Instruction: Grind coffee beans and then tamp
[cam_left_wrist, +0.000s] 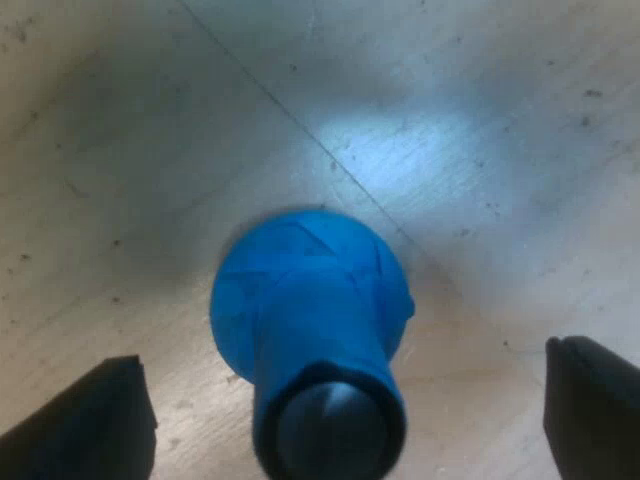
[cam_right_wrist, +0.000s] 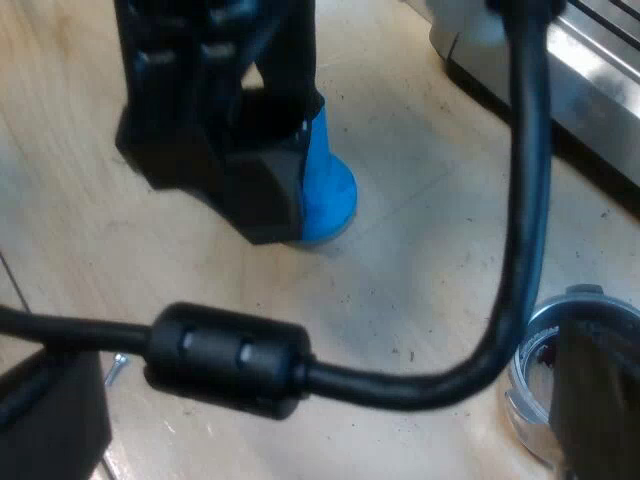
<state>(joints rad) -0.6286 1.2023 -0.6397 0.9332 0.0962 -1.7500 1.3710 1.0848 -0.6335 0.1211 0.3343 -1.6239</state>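
**Desk:** Where is the tamper?

**Photographer:** The blue tamper (cam_left_wrist: 310, 330), with a flared round base and a dark domed top, stands upright on the pale, scratched wooden worktop (cam_left_wrist: 120, 150). It sits between the left gripper (cam_left_wrist: 345, 400)'s spread fingers (cam_left_wrist: 90, 425), clear of both.

**Desk:** And the right gripper (cam_right_wrist: 325, 435)?

**Photographer:** Its fingers are parted and hold nothing. The shiny round metal holder (cam_right_wrist: 530, 370) lies just beside one finger, contents unclear.

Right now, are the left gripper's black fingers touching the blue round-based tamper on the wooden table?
Apart. The left wrist view shows bare wooden table between the blue tamper and each black finger of the open left gripper, on both sides.
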